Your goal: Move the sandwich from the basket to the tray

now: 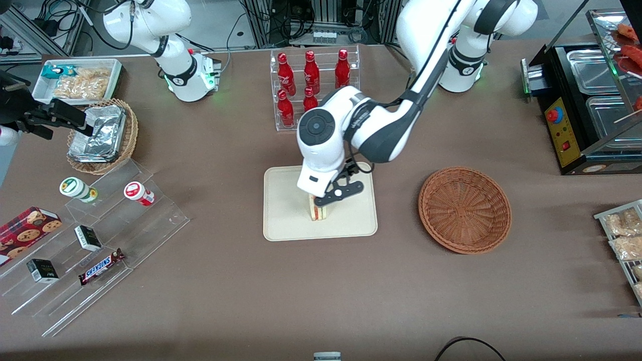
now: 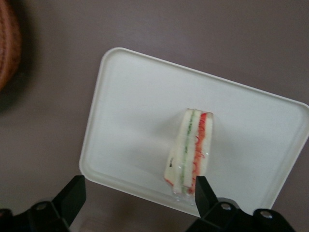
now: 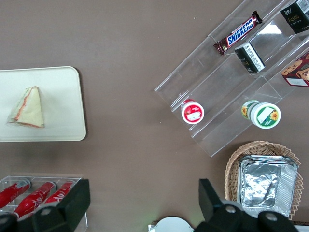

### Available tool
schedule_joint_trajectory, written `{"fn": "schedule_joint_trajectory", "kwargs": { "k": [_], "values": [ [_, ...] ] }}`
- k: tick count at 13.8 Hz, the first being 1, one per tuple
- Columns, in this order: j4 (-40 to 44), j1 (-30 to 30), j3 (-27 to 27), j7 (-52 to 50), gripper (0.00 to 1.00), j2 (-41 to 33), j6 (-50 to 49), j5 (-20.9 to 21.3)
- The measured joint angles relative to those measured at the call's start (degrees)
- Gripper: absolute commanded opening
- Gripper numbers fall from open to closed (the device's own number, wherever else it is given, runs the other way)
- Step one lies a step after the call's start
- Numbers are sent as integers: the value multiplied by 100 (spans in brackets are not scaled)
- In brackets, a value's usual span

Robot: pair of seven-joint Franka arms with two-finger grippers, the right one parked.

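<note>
Brown cloth covers the whole worktop (image 1: 351, 301), and the cream tray (image 1: 286, 220) lies near its middle, a short way from the front edge. On the tray stands the sandwich (image 1: 318, 212), resting on one bread face or edge with its red and green filling stripes showing along the cut side; in the right wrist view it sits on the tray clear of the rim. The reddish-brown basket (image 1: 465, 209) lies beside the tray toward the working arm's end of the worktop, and nothing shows inside it, so the transfer itself looks done.

The left arm's hand (image 2: 140, 193) hangs directly over the sandwich, well above the tray. Its fingers (image 2: 71, 197) are spread wide apart: one dark pad stands well clear over the tray's rim, the other overlaps the lower tip of the wedge as seen from the wrist, but it does not touch there. With the pads so far apart nothing is clamped; the sandwich is judged to rest on the tray under its own weight. The spread jaws suit a release, leaving room to lift straight up without dragging the soft bread. The near pad is already too far above the wedge to catch it and tip it on the way up.
</note>
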Motion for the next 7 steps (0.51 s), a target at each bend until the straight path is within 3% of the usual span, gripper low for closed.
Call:
{"fn": "schedule_joint_trajectory", "kwargs": {
  "k": [7],
  "values": [
    [-1312,1183,42,1559,100,-1250,-184,4]
  ]
}}
